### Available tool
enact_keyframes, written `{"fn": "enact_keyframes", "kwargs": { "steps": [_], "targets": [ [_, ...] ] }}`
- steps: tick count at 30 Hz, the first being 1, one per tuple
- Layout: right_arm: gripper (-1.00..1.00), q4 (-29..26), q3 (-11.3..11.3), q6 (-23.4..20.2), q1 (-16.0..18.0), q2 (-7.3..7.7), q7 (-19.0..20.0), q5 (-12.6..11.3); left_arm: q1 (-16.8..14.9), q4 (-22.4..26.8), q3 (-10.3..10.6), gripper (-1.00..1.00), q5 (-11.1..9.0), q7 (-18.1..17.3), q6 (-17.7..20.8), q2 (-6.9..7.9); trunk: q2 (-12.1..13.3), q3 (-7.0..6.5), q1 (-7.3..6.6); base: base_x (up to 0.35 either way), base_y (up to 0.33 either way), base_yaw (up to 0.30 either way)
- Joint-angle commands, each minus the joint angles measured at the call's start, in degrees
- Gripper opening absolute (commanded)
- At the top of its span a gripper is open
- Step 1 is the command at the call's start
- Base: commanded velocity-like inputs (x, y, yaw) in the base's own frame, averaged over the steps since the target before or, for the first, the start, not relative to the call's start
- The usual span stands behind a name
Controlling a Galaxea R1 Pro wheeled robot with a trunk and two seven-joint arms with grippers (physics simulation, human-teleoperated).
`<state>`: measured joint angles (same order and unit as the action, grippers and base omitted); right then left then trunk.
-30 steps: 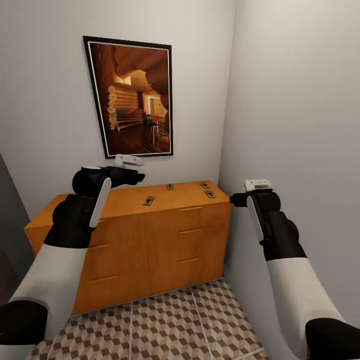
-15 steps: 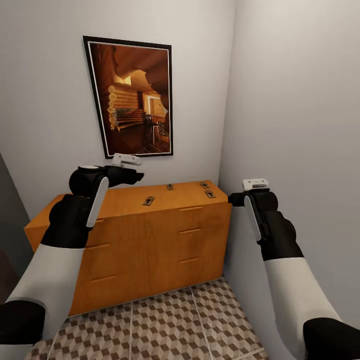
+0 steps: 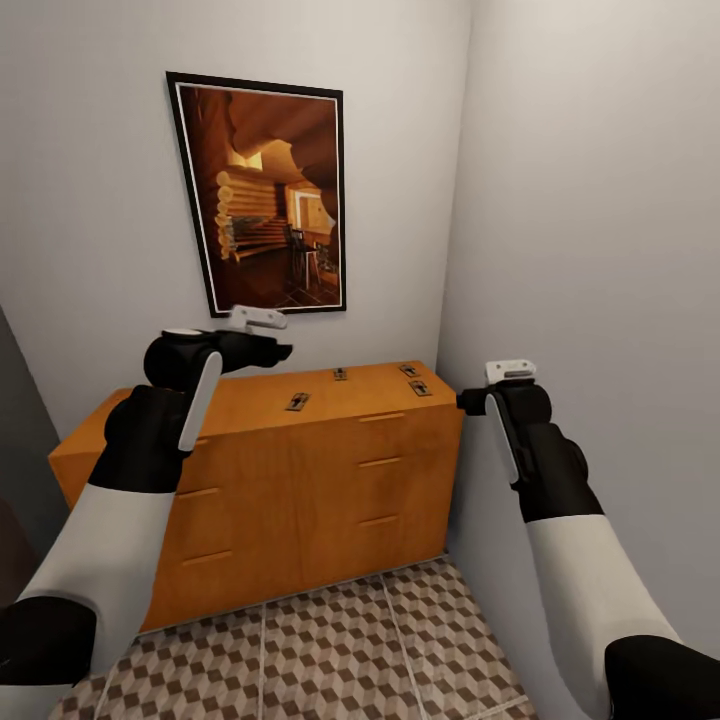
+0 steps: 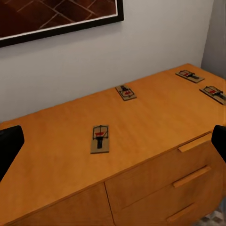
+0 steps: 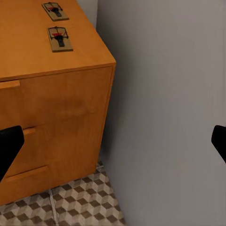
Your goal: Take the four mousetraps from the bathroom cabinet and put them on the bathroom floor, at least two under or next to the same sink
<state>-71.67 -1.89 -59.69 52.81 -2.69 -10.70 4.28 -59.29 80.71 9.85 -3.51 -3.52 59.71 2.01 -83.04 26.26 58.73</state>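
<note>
Several mousetraps lie flat on top of the orange wooden cabinet (image 3: 300, 470): one near the middle (image 3: 297, 402), one toward the back (image 3: 340, 374) and two at the right end (image 3: 409, 369) (image 3: 420, 388). My left gripper (image 3: 281, 352) hovers open above the cabinet's left half, and its wrist view shows the nearest mousetrap (image 4: 100, 138) ahead between the black fingers (image 4: 9, 147). My right gripper (image 3: 464, 401) is open beside the cabinet's right end, close to the side wall, with two mousetraps (image 5: 60, 38) (image 5: 55, 9) in its wrist view. The sink is out of view.
A framed picture (image 3: 265, 195) hangs on the back wall above the cabinet. The grey side wall (image 3: 600, 250) runs close along my right arm. The cube-patterned bathroom floor (image 3: 330, 650) lies in front of the cabinet's drawers.
Both arms have only drifted slightly: the left gripper edged a little to the right, the right one a little toward the cabinet. Nothing was taken hold of.
</note>
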Motion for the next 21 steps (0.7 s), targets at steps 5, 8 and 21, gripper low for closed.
{"fn": "enact_keyframes", "kwargs": {
  "steps": [5,8,21],
  "targets": [
    [1.00,0.4,0.0,-0.3,0.0,-0.02,0.2,0.7,0.0,-0.6,0.0,1.00,-0.3,0.2,0.3,-0.51,0.0,0.07,0.00,0.084,0.000,0.000],
    [1.00,0.5,0.0,-0.3,0.1,-0.03,0.2,0.7,0.0,-0.7,0.0,1.00,-0.3,0.2,0.3,-0.64,0.0,0.07,0.00,0.221,0.000,0.000],
    [1.00,0.6,0.0,-0.3,0.0,-0.03,0.2,0.8,0.0,-0.9,-0.2,1.00,-0.4,0.2,0.3,-0.77,0.0,0.07,0.00,0.299,0.000,0.000]
  ]
}}
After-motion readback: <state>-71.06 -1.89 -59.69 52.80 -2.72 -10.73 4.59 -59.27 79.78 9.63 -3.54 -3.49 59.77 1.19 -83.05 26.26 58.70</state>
